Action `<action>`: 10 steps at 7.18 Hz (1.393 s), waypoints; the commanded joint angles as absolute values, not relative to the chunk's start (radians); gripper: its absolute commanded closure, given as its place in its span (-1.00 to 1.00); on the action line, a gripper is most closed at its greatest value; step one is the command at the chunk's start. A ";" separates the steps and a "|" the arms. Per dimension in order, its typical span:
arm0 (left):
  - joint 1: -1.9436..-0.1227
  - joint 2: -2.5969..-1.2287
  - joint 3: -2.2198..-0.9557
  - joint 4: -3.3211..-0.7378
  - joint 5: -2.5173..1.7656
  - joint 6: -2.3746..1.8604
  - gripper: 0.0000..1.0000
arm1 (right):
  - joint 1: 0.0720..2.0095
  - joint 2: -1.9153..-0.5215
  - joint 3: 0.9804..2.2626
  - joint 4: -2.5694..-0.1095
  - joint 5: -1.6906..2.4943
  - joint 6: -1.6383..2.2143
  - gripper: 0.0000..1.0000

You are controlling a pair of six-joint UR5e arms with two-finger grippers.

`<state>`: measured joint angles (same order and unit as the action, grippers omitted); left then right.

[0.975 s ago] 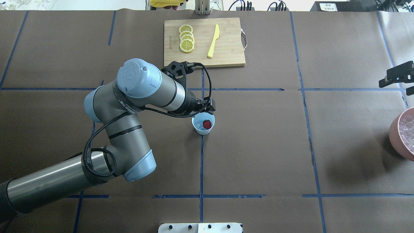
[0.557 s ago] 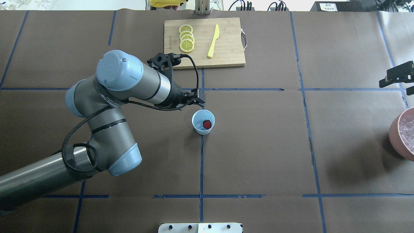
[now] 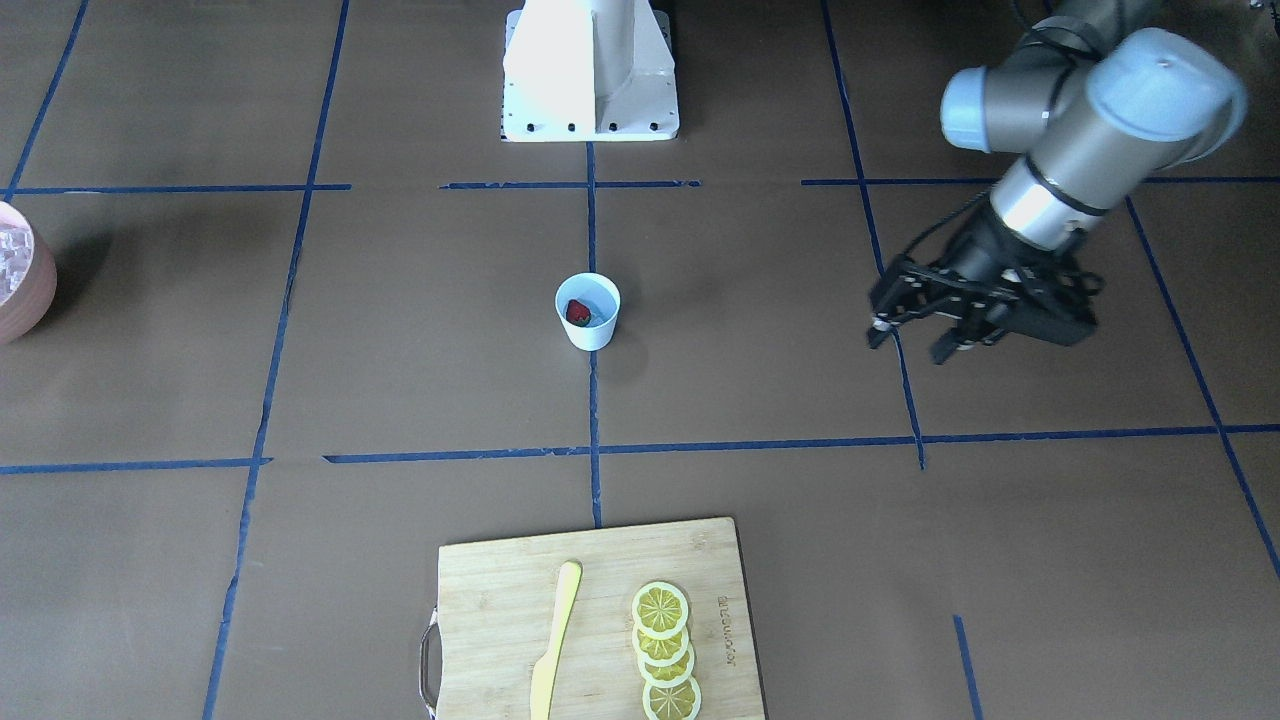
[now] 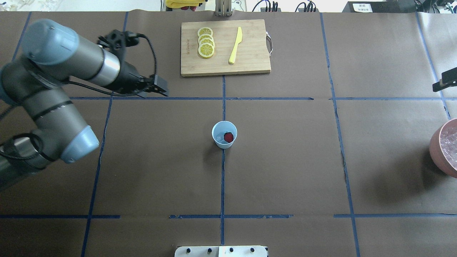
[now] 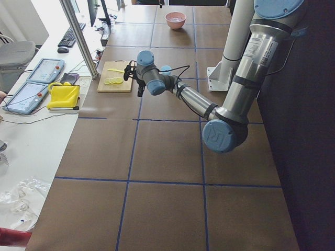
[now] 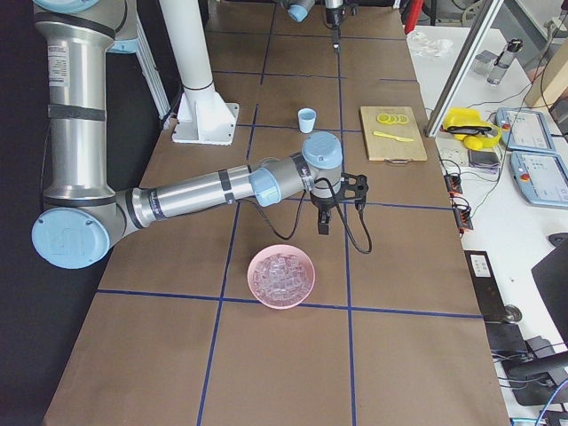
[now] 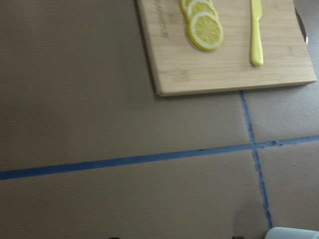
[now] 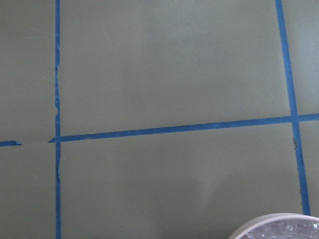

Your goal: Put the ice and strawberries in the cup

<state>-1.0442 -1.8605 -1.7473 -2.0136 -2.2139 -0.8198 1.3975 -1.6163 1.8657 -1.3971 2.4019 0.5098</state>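
The small white cup (image 4: 224, 134) stands at the table's middle, and a red strawberry (image 4: 228, 136) lies inside it on the pale blue bottom; the front-facing view shows the same cup (image 3: 588, 312) and strawberry (image 3: 577, 312). Ice (image 6: 280, 273) fills the pinkish bowl (image 4: 436, 150) at the right edge. My left gripper (image 3: 908, 342) hovers well to the left of the cup, open and empty. Just behind the bowl is my right gripper (image 6: 322, 222), of which only a dark sliver (image 4: 444, 81) reaches the overhead view, so I cannot tell its state.
A wooden cutting board (image 4: 250, 53) lies at the far middle, carrying lemon slices (image 4: 206, 43) and a yellow knife (image 4: 235, 45). Blue tape lines cross the brown table cover. The left arm's elbow (image 4: 50, 117) hangs over the left side of the table.
The left arm has pulled away from just above the cup, moving far left and slightly back. The right gripper has slid further toward the right edge. Cup and strawberry are unmoved.
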 commanded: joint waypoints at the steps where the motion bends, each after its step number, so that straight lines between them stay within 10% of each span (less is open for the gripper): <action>1: -1.284 -1.792 -1.749 -1.801 -2.221 -0.425 -0.58 | 1.420 -1.617 1.812 -1.397 2.396 0.416 -1.00; 7: -1.569 -1.737 -1.668 -1.218 -2.425 0.322 -0.60 | 1.476 -1.609 1.767 -1.597 2.256 0.033 -1.00; 10: -1.574 -1.663 -1.715 -1.210 -2.395 0.237 -0.98 | 1.473 -1.606 1.688 -1.579 2.386 0.046 -1.00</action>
<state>-1.5715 -1.6883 -1.6858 -1.2174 -2.4157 0.2974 1.4730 -1.6080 1.7237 -1.5853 2.2991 0.0475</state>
